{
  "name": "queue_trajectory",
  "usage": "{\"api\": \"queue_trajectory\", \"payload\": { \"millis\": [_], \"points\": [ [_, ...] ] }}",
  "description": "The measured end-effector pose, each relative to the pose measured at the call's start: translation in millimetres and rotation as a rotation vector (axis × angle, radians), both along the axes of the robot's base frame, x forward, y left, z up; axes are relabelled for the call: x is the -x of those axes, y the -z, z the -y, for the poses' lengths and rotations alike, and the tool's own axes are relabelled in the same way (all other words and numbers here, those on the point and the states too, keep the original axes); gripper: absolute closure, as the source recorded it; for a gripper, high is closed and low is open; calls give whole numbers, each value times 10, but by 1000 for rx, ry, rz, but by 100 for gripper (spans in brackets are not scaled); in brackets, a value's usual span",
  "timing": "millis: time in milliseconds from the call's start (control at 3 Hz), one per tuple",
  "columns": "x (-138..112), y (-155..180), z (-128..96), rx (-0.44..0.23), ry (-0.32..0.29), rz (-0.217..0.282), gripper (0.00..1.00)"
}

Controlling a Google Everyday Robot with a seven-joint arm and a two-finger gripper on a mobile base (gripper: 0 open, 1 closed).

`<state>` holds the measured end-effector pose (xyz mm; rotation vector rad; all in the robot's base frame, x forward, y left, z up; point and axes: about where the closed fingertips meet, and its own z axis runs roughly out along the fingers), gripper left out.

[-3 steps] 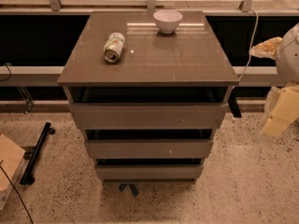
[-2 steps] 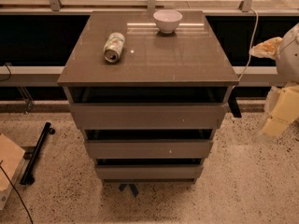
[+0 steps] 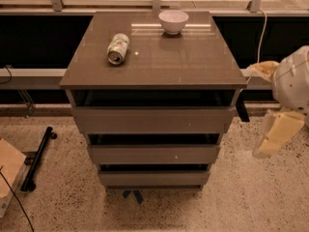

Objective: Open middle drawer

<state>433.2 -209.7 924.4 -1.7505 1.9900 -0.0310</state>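
The middle drawer (image 3: 154, 154) is the second of three plain grey-brown fronts on a small cabinet in the centre of the camera view. It sits in line with the top drawer (image 3: 152, 121) above and the lowest drawer (image 3: 154, 179) below, with dark gaps between them. My gripper (image 3: 273, 135) hangs at the right edge of the view, beside the cabinet's right side and apart from it, at about the height of the top two drawers. It holds nothing.
A tipped can (image 3: 118, 48) and a white bowl (image 3: 173, 21) sit on the cabinet top (image 3: 193, 62). A black bar (image 3: 38, 157) and a cardboard piece (image 3: 7, 170) lie on the speckled floor at left. A dark ledge and a window rail run behind.
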Motion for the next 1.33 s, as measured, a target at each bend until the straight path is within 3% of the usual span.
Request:
{"api": "queue_trajectory", "payload": {
  "millis": [667,1333],
  "points": [
    [-281,579,50,-72,-37,1,0],
    [-337,882,-86,-78,-63,-6,0]
  ]
}}
